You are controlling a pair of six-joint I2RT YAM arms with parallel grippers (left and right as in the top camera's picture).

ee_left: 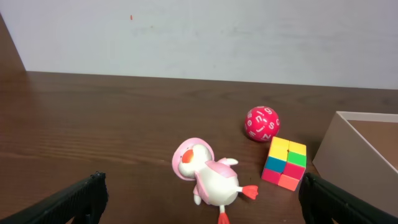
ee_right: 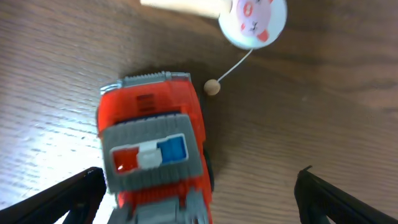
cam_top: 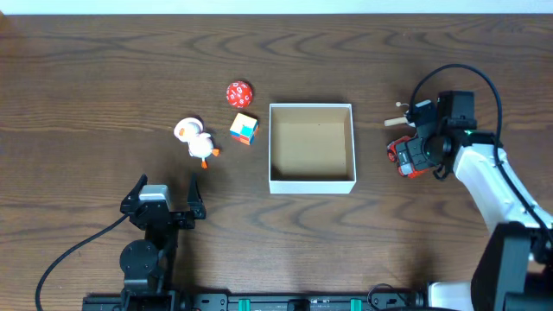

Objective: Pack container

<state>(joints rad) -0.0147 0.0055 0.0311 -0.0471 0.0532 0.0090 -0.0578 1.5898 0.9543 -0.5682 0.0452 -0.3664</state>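
The container, a square white-walled box with a tan inside, sits mid-table and holds nothing. My left gripper hovers open near the front edge, short of a white and pink duck toy. A red numbered ball and a multicoloured cube lie beyond the duck, beside the box wall. My right gripper is open right of the box, low over a red and grey toy truck. The truck sits between the fingers, close to the left one.
A small white rattle drum with a wooden handle and a bead on a string lies just past the truck. The dark wood table stretches bare to the far left. Black cables trail from both arms.
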